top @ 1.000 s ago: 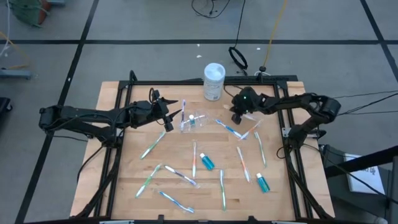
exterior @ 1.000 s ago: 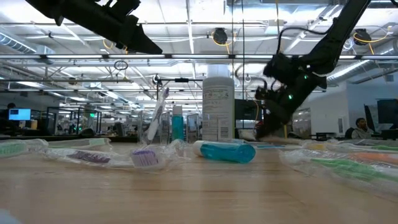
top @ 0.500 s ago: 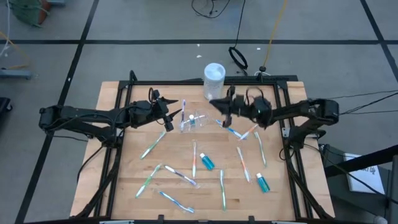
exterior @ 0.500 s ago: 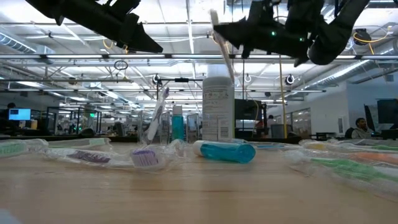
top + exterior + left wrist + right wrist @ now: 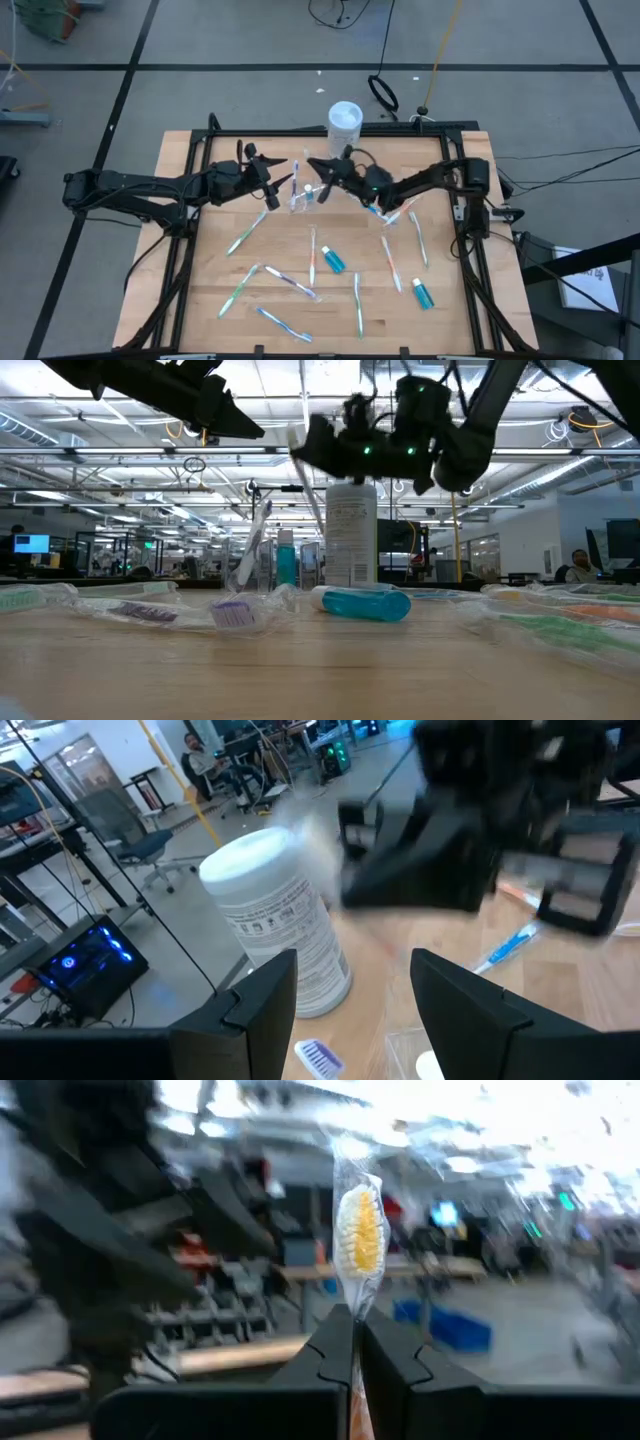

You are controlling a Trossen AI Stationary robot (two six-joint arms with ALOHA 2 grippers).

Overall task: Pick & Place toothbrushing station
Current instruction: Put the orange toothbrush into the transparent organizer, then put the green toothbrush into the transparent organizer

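lying nearest on the wooden table (image 5: 200, 300), along its front edge, are a blue toothbrush (image 5: 284, 324) and a green toothbrush (image 5: 358, 304), with a blue toothpaste tube (image 5: 423, 293) off to the right. a little farther in, a second toothpaste tube (image 5: 332, 260) is lying on its side beside an orange toothbrush (image 5: 312, 257), and in the low view that same tube is showing teal in the middle of the tabletop. beyond those, the clear plastic cup (image 5: 305, 194) is standing near the table's middle with a toothbrush leaning in it, and a third toothpaste tube (image 5: 285, 559) is showing upright there in the low view. i am holding my left gripper (image 5: 270, 185) above the table just beside the cup, its fingers (image 5: 265, 1000) standing apart with nothing between them. i am reaching my right gripper (image 5: 322, 172) in from the right side, raised above the table and just by the cup, and its fingers are pressing together on a wrapped toothbrush (image 5: 358, 1230) whose yellow bristles are sticking out past the tips; the low view is showing the brush hanging tilted below the gripper. farthest back, a white cylindrical container (image 5: 344, 126) is standing upright at the table's rear edge.
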